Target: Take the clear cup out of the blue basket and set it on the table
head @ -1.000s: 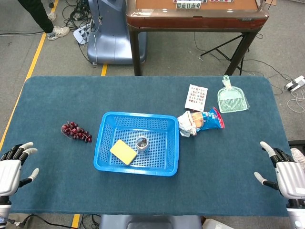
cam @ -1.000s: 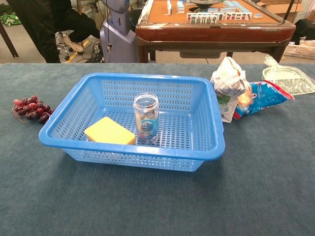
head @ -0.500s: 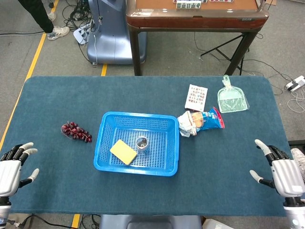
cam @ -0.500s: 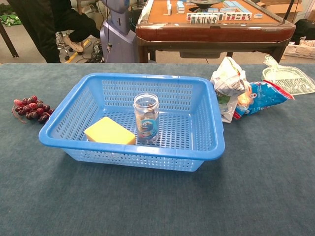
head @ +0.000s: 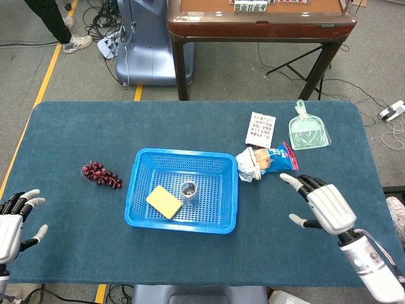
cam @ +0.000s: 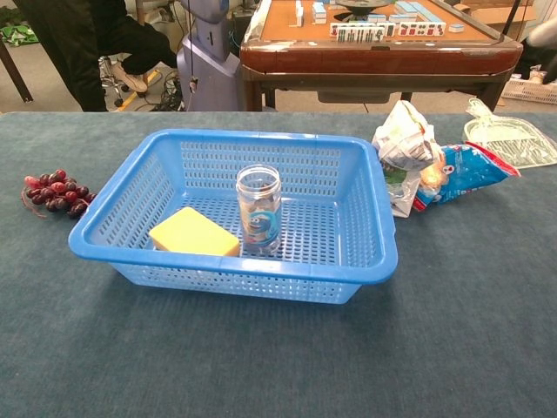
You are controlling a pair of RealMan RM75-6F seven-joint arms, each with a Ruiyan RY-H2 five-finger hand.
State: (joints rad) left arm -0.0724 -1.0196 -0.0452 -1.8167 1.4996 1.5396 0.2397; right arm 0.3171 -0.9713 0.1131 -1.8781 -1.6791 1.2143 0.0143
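The clear cup (head: 188,191) (cam: 259,210) stands upright inside the blue basket (head: 140,181) (cam: 380,252), beside a yellow sponge (head: 164,202) (cam: 193,232). My right hand (head: 323,204) hovers over the table to the right of the basket, fingers spread and empty, well apart from the cup. My left hand (head: 12,223) stays at the table's near left edge, fingers apart, holding nothing. Only my right hand just shows in the chest view, at the upper right edge.
A bunch of dark grapes (head: 100,175) (cam: 55,192) lies left of the basket. Snack bags (head: 266,161) (cam: 425,165) sit at its right rear corner. A card (head: 260,128) and a green dustpan (head: 307,130) lie further back.
My right hand has risen from the table's near right edge and moved left and forward toward the basket. The left hand has barely moved.
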